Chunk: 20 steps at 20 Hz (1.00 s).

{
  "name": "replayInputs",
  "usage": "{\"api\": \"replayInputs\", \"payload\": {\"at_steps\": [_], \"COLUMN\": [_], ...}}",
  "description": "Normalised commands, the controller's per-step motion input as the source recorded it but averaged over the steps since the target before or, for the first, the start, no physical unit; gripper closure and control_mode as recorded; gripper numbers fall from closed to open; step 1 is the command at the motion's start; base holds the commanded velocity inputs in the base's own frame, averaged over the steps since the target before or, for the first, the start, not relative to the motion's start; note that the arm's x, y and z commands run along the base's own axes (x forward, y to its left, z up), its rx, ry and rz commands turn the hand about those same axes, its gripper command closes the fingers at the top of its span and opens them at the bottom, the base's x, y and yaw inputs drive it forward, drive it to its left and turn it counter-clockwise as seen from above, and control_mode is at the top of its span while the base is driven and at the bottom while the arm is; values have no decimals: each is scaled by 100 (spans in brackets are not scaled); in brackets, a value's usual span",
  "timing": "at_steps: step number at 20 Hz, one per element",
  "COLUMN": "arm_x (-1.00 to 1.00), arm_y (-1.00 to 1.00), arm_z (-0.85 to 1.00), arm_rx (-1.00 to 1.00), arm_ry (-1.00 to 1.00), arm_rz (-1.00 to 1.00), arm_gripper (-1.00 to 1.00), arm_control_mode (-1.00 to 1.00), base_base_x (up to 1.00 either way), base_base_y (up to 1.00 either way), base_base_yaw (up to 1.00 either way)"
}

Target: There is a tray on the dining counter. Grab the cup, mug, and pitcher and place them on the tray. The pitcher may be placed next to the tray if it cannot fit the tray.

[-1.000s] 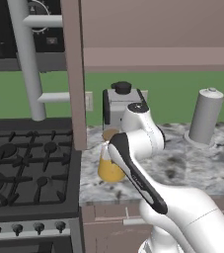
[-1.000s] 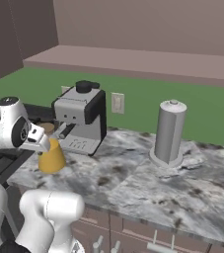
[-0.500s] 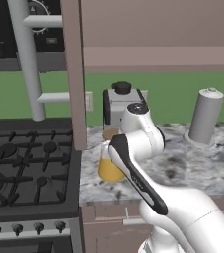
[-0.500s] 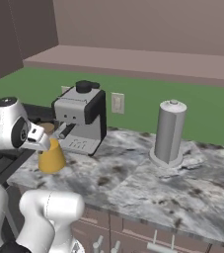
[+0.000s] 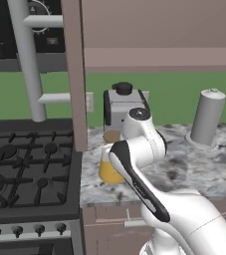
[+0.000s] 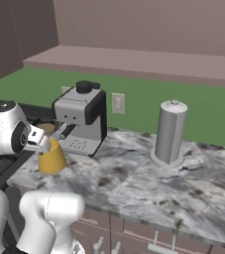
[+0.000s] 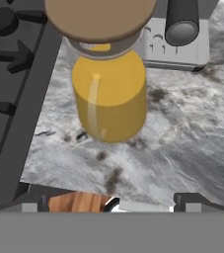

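Note:
The pitcher (image 5: 109,168) (image 6: 52,158) (image 7: 109,96), a conical glass carafe with orange-yellow contents and a brownish neck, stands upright on the marbled worktop (image 6: 134,183) between the stove and the coffee machine. My gripper (image 6: 42,145) (image 7: 113,202) hovers close beside and slightly above it. The dark fingertips (image 7: 34,202) are spread wide, with nothing between them. In the hand view the pitcher lies straight ahead of the gripper, clear of the fingertips. The tray, cup, mug and dining counter are out of view.
A black gas stove (image 5: 25,174) (image 7: 10,74) borders the pitcher on the left. A grey coffee machine (image 5: 122,107) (image 6: 82,116) stands right behind it. A grey upright cylinder (image 5: 206,117) (image 6: 169,131) sits farther right. A brown cabinet post (image 5: 74,74) rises by the stove.
The hand has sunk very slightly toward the pitcher. The pitcher stands where it was.

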Motion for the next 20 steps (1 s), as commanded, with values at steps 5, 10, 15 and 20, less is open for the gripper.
{"api": "replayInputs", "payload": {"at_steps": [5,10,15,20], "arm_x": [13,11,16,24], "arm_y": [0,1,2,4], "arm_z": [-4,0,0,-3], "arm_rx": [0,0,0,0], "arm_ry": [0,0,0,0], "arm_rz": [0,0,0,0], "arm_gripper": [-100,-100,-100,-100], "arm_control_mode": [-100,-100,-100,-100], "base_base_x": [0,0,0,0], "base_base_y": [0,0,0,0], "base_base_yaw": [0,0,0,0]}}
